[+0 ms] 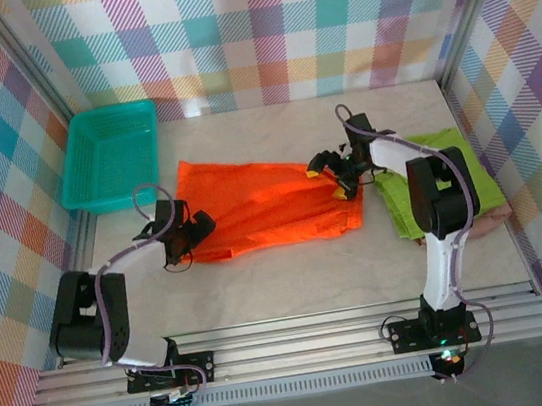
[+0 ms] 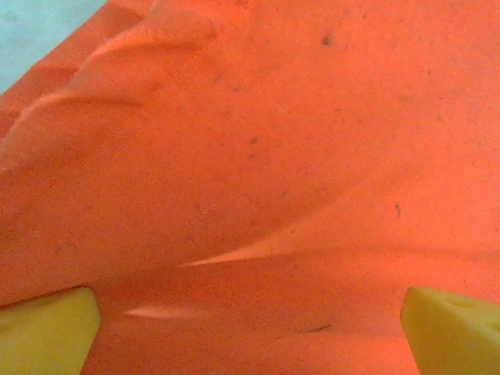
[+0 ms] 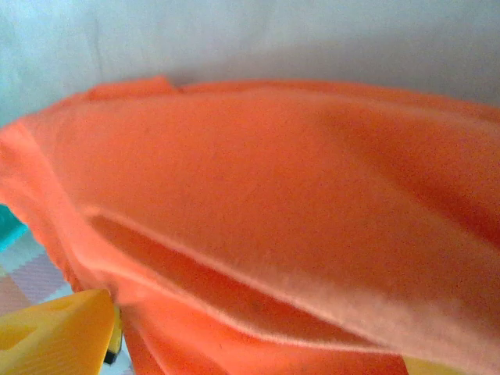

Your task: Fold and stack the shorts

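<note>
Orange shorts lie spread mid-table. Left gripper, fingers wide, sits over their 9 o'clock edge. Right gripper, fingers wide, straddles the 3 o'clock hem. Green shorts lie at the table's 3 o'clock.

**Top external:** fixed high behind the arm bases, looking down and forward over the whole table. It is the widest and farthest view.

**Left wrist:** at very near range above the orange shorts, looking out past its own yellow fingertips.

**Right wrist:** low and close, grazing across the shorts' folded edge toward bare table, with one yellow fingertip at lower left.

**Shared ground:** all three views take in the orange shorts, the left end by the left gripper and the right end by the right gripper.
</note>
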### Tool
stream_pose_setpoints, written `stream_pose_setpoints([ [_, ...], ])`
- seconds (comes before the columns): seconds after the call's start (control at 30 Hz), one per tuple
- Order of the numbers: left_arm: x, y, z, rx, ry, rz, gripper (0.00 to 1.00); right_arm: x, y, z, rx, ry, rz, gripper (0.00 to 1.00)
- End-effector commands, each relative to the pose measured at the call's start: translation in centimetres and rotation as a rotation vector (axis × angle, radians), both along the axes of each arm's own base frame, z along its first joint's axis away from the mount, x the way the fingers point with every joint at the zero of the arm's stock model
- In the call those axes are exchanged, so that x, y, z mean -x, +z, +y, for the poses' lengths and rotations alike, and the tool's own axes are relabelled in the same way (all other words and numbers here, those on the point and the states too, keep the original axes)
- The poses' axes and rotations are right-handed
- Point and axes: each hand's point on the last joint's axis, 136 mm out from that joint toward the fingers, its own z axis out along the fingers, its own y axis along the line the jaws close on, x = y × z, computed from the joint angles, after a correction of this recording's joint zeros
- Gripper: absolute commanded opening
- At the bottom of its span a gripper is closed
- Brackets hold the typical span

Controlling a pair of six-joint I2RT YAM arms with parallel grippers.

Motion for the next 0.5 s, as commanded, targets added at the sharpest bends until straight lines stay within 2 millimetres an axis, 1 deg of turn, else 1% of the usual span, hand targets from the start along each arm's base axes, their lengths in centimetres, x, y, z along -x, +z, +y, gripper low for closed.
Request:
stream_pose_setpoints([
  [0.0, 4.8, -1.7, 2.6, -0.059, 0.079, 0.137, 1.0, 3.1, 2.5, 1.6, -0.023, 0.099, -0.051, 0.92],
  [0.03, 5.4, -0.7, 2.8, -0.061, 0.077, 0.129, 1.0, 3.8, 3.4, 2.1, -0.028, 0.123, -0.076, 0.92],
  [0.1, 5.0, 2.4, 2.5, -0.039, 0.062, 0.048, 1.0, 4.7, 5.0, 2.4, -0.027, 0.146, -0.124, 0.93],
  [0.13, 4.6, 4.5, 2.2, -0.023, 0.05, -0.006, 1.0, 5.0, 5.9, 2.5, -0.028, 0.15, -0.147, 0.93],
  [0.17, 4.0, 6.8, 1.8, -0.003, 0.031, -0.069, 1.0, 5.2, 6.9, 2.4, -0.03, 0.15, -0.175, 0.94],
  [0.2, 3.6, 8.6, 1.5, 0.013, 0.015, -0.118, 1.0, 5.2, 7.5, 2.2, -0.024, 0.148, -0.201, 0.94],
  [0.27, 2.8, 12.0, 0.7, 0.049, -0.015, -0.2, 1.0, 4.7, 8.1, 1.4, 0.033, 0.135, -0.25, 0.98],
  [0.33, 2.3, 13.7, -0.1, 0.083, -0.039, -0.234, 1.0, 4.0, 8.1, 0.7, 0.073, 0.131, -0.258, 0.99],
  [0.37, 2.2, 13.9, -0.6, 0.099, -0.052, -0.239, 1.0, 3.6, 7.9, 0.7, 0.076, 0.134, -0.248, 0.99],
  [0.4, 2.0, 13.9, -1.0, 0.109, -0.06, -0.241, 1.0, 3.3, 7.7, 0.8, 0.071, 0.135, -0.241, 0.99],
  [0.47, 1.9, 12.9, -1.6, 0.122, -0.066, -0.226, 1.0, 2.3, 7.0, 0.7, 0.072, 0.131, -0.228, 0.99],
])
